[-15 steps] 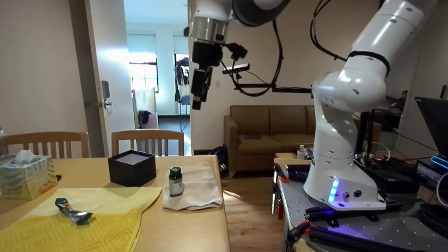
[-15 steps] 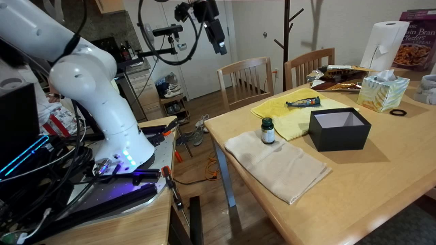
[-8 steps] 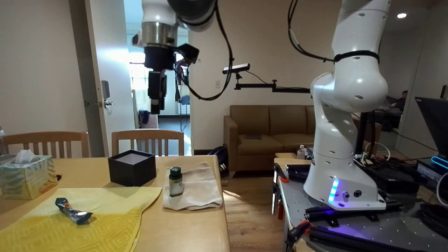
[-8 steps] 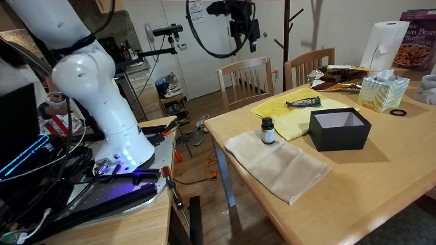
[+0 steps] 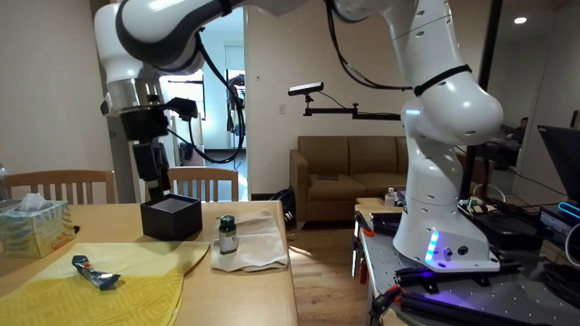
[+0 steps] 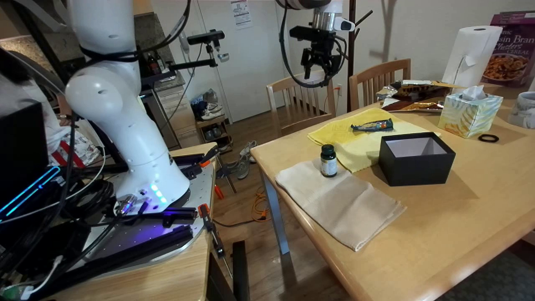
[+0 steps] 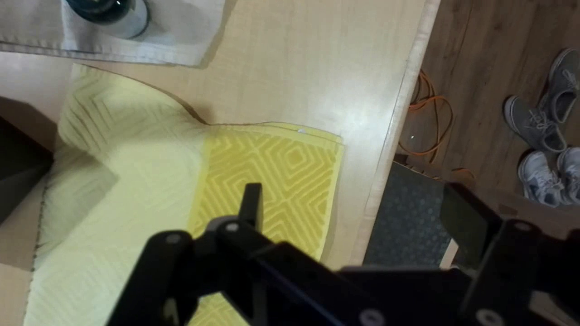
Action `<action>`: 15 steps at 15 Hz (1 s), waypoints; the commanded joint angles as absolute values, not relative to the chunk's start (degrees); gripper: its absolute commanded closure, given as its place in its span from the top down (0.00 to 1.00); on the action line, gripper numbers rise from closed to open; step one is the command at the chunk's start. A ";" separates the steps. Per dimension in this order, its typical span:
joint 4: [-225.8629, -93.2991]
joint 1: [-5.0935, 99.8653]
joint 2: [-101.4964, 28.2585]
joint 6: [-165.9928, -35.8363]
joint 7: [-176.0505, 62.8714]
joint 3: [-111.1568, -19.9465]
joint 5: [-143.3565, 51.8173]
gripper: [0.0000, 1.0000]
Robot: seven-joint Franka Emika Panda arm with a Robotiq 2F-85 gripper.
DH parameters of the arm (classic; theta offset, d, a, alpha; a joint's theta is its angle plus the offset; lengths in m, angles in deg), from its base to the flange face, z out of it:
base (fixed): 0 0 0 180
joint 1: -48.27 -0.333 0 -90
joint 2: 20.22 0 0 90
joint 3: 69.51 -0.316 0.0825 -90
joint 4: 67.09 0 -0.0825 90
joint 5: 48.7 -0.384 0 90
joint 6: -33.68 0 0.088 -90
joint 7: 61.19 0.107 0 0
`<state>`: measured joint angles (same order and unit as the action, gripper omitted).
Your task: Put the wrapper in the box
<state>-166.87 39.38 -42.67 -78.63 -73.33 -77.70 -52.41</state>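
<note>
The wrapper (image 5: pixel 95 273) is a crumpled dark and silvery scrap lying on the yellow cloth; it also shows in an exterior view (image 6: pixel 372 125). It does not show in the wrist view. The black box (image 5: pixel 171 219) stands open-topped on the table, with a pale inside seen in an exterior view (image 6: pixel 418 167). Its dark side shows at the left edge of the wrist view (image 7: pixel 20 170). My gripper (image 7: pixel 353 203) is open, with nothing between its fingers. It hangs high above the table in both exterior views (image 5: pixel 158 188) (image 6: pixel 318 76), apart from wrapper and box.
A dark-capped bottle (image 6: pixel 328 161) stands on a beige cloth (image 6: pixel 347 209) near the box. A tissue box (image 6: pixel 470 113), a black ring (image 6: pixel 488 138), foil packaging (image 6: pixel 418 96) and a paper towel roll (image 6: pixel 472 58) are on the table. Wooden chairs (image 6: pixel 303 96) stand along its edge.
My gripper has moved out from the robot base toward the table, lower in an exterior view, and has turned so its fingers show spread. The wrapper and box have not moved.
</note>
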 commanded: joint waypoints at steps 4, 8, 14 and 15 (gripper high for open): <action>-163.11 39.28 -45.77 -77.20 -73.20 -78.35 -52.13 1.00; -156.31 38.46 -52.88 -83.90 -68.64 -76.73 -50.60 1.00; -142.94 37.56 -65.97 -89.91 -60.46 -72.67 -48.72 1.00; -140.22 37.22 -68.11 -88.76 -58.35 -71.78 -48.28 1.00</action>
